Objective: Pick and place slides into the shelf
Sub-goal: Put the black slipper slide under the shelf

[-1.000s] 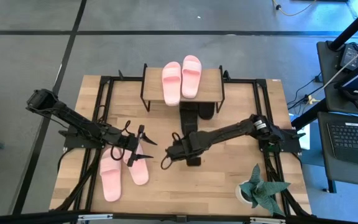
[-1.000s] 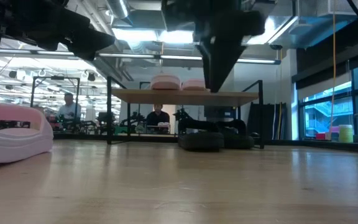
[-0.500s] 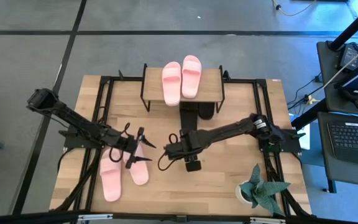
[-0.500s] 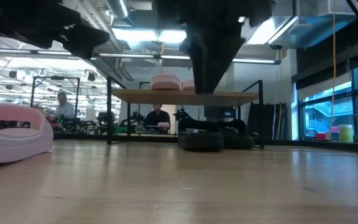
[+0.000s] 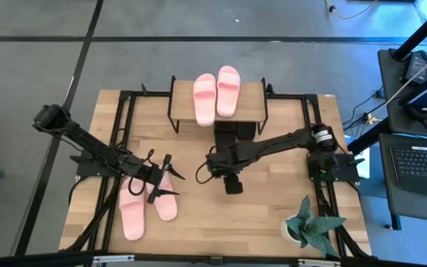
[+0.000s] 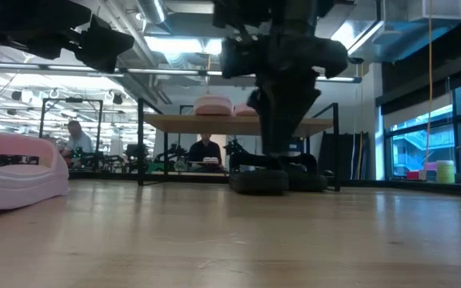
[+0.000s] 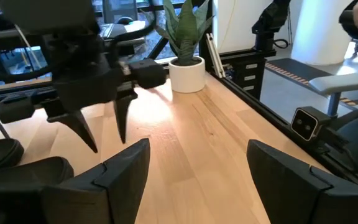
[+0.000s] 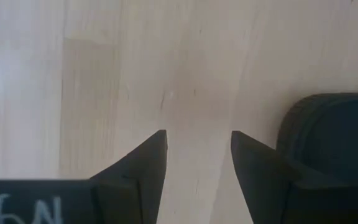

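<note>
Our right gripper, fingers parted and empty, hangs beside a black slide on the table near the shelf; descending off-centre, we may nudge it away.

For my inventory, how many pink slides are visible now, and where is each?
4. Two pink slides lie side by side on the shelf top; two more lie on the table below the left claw. None seems hidden.
</note>
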Controlling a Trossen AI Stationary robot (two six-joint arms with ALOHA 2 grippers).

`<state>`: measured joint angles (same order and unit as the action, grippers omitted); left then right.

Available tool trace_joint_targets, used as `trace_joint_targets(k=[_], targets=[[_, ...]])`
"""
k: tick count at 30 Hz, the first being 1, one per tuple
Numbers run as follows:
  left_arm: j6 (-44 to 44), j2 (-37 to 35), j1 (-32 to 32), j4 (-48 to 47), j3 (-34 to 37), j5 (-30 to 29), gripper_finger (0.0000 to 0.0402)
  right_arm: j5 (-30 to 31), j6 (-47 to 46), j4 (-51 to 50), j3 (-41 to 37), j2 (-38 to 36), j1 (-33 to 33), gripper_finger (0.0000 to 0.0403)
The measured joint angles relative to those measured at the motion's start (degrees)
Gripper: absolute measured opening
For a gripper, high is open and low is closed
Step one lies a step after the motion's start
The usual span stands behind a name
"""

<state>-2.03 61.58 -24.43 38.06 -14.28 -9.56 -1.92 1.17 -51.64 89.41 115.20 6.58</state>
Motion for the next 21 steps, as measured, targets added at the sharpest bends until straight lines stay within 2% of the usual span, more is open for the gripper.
trace_joint_targets(k=[10,18,21], targets=[[-0.03,0.00,0.02,0.05,0.00,-0.39,0.0261,-5.72,1.54,7.32,-7.41,-1.73,-5.88,0.0180],[-0.06,0.00,0.02,0.04,0.00,-0.39,0.0261,-6.71,2.17,8.46,-8.24,-1.73,-7.31,0.0180],[-0.06,0.00,0.02,0.04,0.00,-0.39,0.0261,-8.95,2.12,8.68,-8.24,-1.73,-7.34,0.0180]])
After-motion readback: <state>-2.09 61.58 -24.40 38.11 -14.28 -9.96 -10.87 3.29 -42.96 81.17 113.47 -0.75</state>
